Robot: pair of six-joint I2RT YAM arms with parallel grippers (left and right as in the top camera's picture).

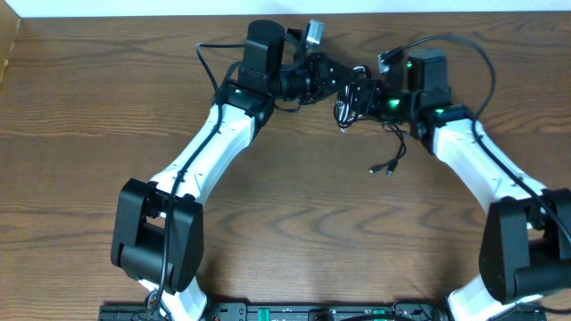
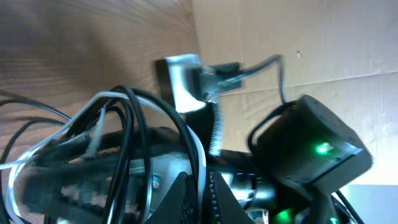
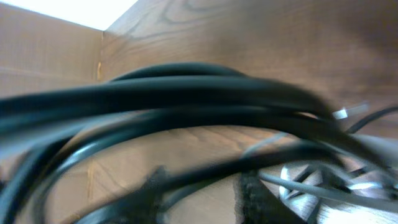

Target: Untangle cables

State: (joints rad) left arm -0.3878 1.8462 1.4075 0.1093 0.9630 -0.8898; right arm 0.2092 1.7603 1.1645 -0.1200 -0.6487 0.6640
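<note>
The cables hang in a tangled bunch (image 1: pixel 344 112) between my two grippers at the far middle of the table. A black cable tail (image 1: pixel 398 147) trails down to the wood and ends in small plugs (image 1: pixel 382 168). My left gripper (image 1: pixel 352 82) (image 2: pixel 205 200) is shut on the white cable (image 2: pixel 200 152), with black cable loops (image 2: pixel 144 124) draped beside it. My right gripper (image 1: pixel 369 98) (image 3: pixel 208 196) is at the bunch from the right, its fingers apart. Blurred black cable loops (image 3: pixel 186 93) cross close in front of its camera.
A camera module (image 1: pixel 314 32) (image 2: pixel 186 81) with a coiled lead sits on the right wrist. Thick black arm wires (image 1: pixel 473 53) arc behind the right arm. A cardboard wall (image 2: pixel 298 37) borders the left edge. Both arm bases stand at the near edge.
</note>
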